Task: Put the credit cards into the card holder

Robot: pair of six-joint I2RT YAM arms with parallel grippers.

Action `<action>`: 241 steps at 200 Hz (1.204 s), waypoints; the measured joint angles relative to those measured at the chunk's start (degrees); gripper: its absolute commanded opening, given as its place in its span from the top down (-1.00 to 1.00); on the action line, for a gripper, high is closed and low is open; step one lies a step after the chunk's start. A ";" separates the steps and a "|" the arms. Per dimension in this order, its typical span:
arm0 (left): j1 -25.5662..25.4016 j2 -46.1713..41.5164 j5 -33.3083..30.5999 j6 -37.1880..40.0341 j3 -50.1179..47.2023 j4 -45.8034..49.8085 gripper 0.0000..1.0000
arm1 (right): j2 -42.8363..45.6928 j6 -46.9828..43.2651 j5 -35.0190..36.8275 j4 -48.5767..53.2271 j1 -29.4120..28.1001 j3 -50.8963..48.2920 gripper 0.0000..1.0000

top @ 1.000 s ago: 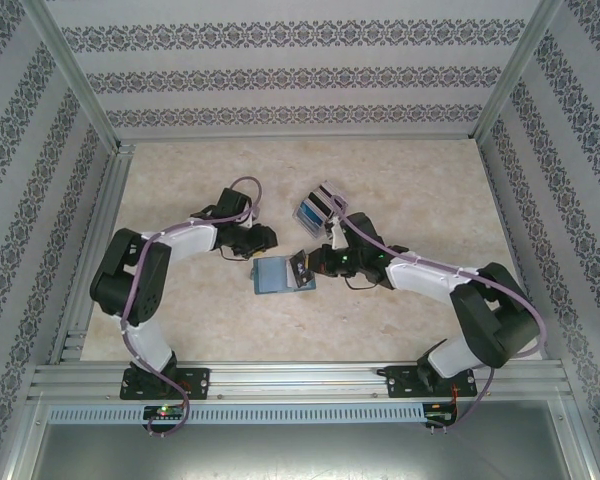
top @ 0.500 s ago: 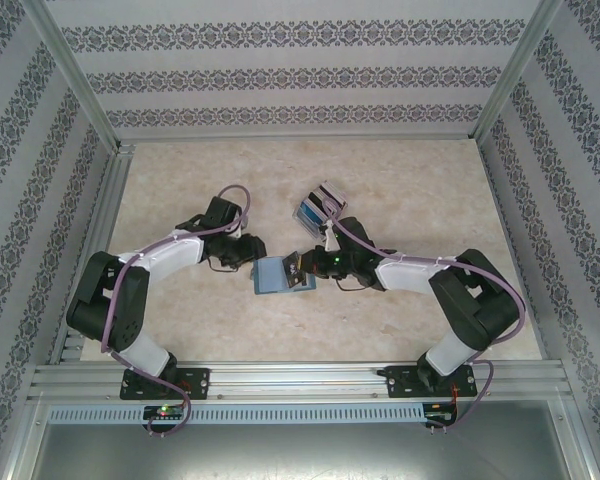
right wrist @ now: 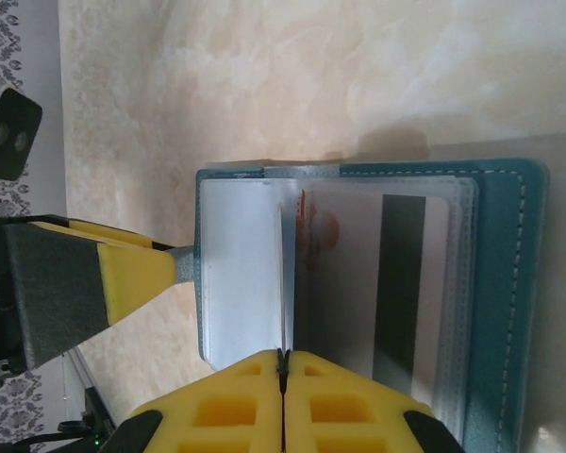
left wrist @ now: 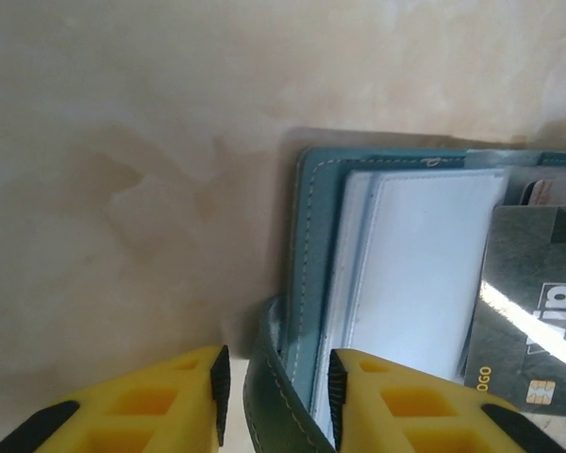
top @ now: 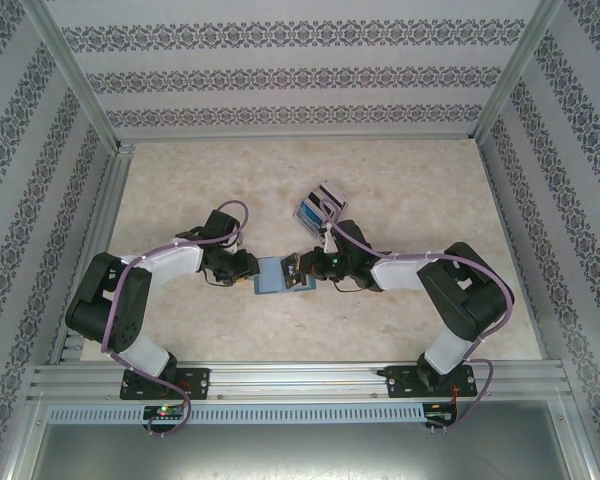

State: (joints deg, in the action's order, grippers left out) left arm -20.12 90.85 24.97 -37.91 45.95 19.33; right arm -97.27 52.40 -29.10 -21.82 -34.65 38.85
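My left gripper point(left wrist: 275, 382) has its jaws apart astride the near edge of the teal card holder point(top: 272, 276), with the cover point(left wrist: 274, 415) standing between the pads; a sliver of table point(left wrist: 123, 142) shows between one pad and the cover, so nothing is pinched there; my right gripper point(right wrist: 283, 363) is closed tight, fingertips together on the edge of a black card point(right wrist: 283, 283) that stands up at the open holder; to the right of that black card a card with a dark stripe point(right wrist: 401, 274) lies flat under plastic; ahead of my left gripper and to its right, the black card point(left wrist: 533, 321) with a chip is held up over the pages; the loose credit cards point(top: 318, 205) sit in a small stack beyond my right gripper, apart from the holder; my two grippers face each other across the holder
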 measured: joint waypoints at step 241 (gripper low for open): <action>0.00 -0.50 1.57 -1.38 -2.89 -2.60 0.45 | -3.56 0.92 10.71 0.02 -7.69 4.57 0.76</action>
State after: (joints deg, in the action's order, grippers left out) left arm -20.12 90.35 26.55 -39.29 43.07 16.73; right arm -100.84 53.32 -18.39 -21.80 -42.35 43.42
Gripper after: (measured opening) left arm 0.277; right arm 0.109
